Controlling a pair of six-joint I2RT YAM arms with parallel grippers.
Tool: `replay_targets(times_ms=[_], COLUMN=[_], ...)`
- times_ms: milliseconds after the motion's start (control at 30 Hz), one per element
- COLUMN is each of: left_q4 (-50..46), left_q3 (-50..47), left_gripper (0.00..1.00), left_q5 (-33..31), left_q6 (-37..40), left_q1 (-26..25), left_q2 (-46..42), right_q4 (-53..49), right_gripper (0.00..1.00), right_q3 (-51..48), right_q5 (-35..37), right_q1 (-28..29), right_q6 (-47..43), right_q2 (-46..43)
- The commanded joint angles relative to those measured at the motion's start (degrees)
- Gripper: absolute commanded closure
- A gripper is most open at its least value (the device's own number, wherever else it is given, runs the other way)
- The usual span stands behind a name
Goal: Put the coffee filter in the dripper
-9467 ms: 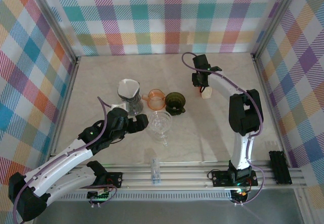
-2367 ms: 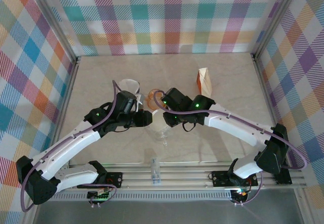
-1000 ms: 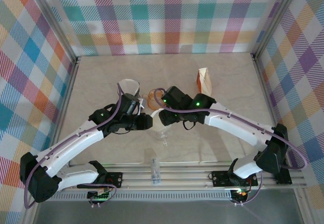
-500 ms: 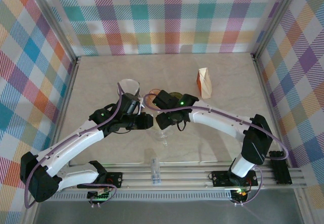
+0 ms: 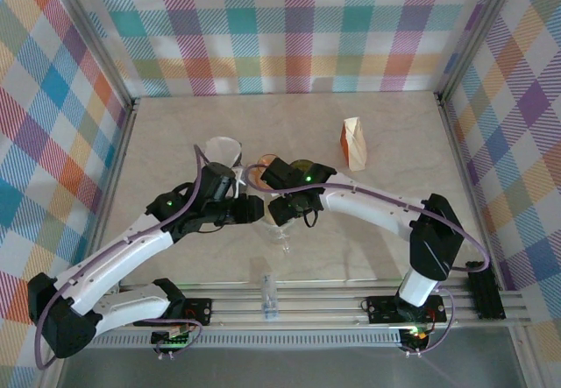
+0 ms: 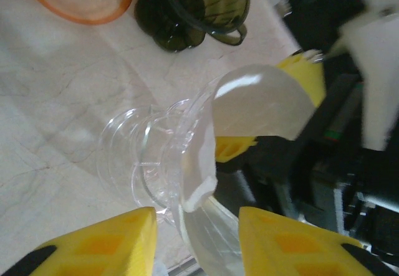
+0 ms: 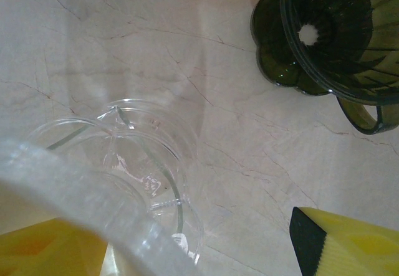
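Note:
The clear glass dripper stands on the marble table between my two grippers. The white coffee filter sits tilted inside the dripper, one edge hanging over its near rim. My left gripper is open, its yellow fingers either side of that rim and touching nothing. In the top view the left gripper is just left of the dripper. My right gripper hovers open over the dripper, the filter's edge lying across its left finger. From above, the right gripper is at the dripper's far rim.
A dark green dripper and an orange dripper stand just behind the clear one. A white filter on a dark stand is at the back left. An orange and white packet stands at the back right.
My left gripper's jaws have partly closed toward the filter's edge. The right gripper has shifted left and settled over the clear dripper.

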Motion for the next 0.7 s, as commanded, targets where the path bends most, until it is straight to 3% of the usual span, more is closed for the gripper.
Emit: replay_targets(times_ms=[0,467,567,667], left_q4=[1.8,1.2,-0.4,-2.1], left_q3=[-1.1,-0.6,-0.6,-0.4], left_gripper=[0.56,0.57,0.66,0.68], left_q5=[-1.1,-3.4,-6.0,-8.3], left_q6=[-0.4,0.4,-0.3,-0.9], left_q1=[0.9,1.2,1.3,1.6], left_q2=[-1.0,3.2,3.0,2.3], right_q4=[-0.1,-0.5,-0.5,-0.5], right_gripper=[0.22,0.22,0.22,0.22], right_q3=[-0.3,-0.5,-0.5,-0.6], right_q5=[-0.1,-0.1,0.0,-0.1], right_q1=[-0.1,-0.1,-0.1,-0.1], right_q6=[1.1,1.5,1.8,1.8], right_q2=[1.1,0.8,0.8,0.8])
